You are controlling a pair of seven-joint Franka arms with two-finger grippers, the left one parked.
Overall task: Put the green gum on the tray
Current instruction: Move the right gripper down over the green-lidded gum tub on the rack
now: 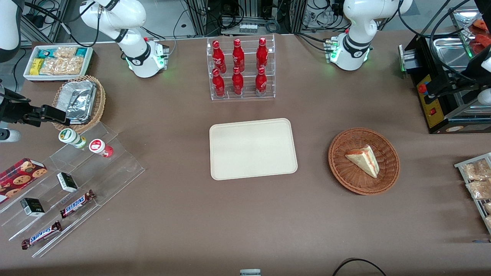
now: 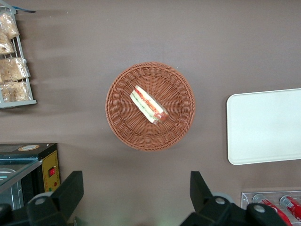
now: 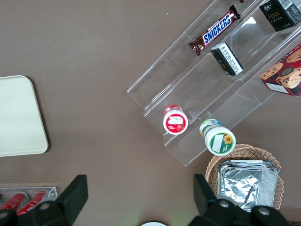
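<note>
Hovering at the left edge of the front frame, the end effector [image 1: 57, 115] hangs with its fingers spread and empty, above the foil basket [image 1: 78, 103]. The green gum [image 1: 71, 138] lies just nearer the camera on the clear stepped rack [image 1: 76, 184], apparently tipped lid-up, beside the red bottle [image 1: 101, 148]. The tray [image 1: 252, 148] sits mid-frame, with open counter [image 1: 176, 161] between.
</note>
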